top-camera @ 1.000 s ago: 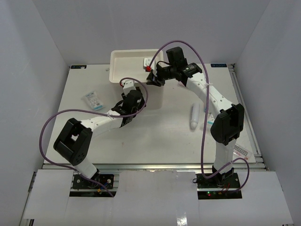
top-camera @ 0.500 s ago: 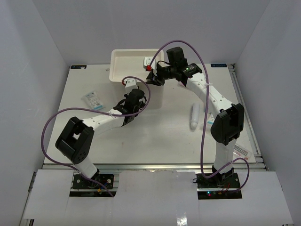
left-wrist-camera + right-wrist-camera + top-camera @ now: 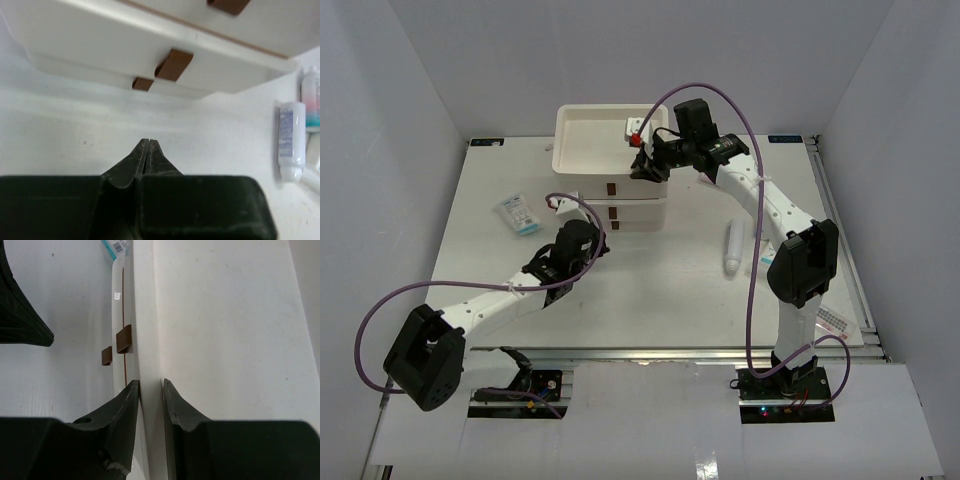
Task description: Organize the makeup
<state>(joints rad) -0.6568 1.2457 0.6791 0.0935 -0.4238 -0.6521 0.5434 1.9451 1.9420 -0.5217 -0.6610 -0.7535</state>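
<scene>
- Makeup lies scattered on the white surface (image 3: 670, 290). A white tube (image 3: 733, 248) is right of centre in the overhead view, a clear sachet (image 3: 520, 213) with blue print is at left, and a flat packet (image 3: 832, 320) with pinkish print is at the lower right edge.
- The top drawer (image 3: 590, 135) looks empty.
- The white drawer box (image 3: 635, 205) stands at upper centre of the overhead view. Two brown handles (image 3: 610, 187) show on its near face below the top drawer.
- Right hand (image 3: 150, 390): narrow gap, one finger on each side of the top drawer's thin white wall, clamped on that rim. In its wrist view the drawer floor fills the right, and the handles are at left.
- Left hand (image 3: 149, 142): fingers pressed fully together, holding nothing. It is low over bare surface, tips pointing at the box front and apart from it.
- In the left wrist view the white tube lies at the right edge, well clear of the fingers.
</scene>
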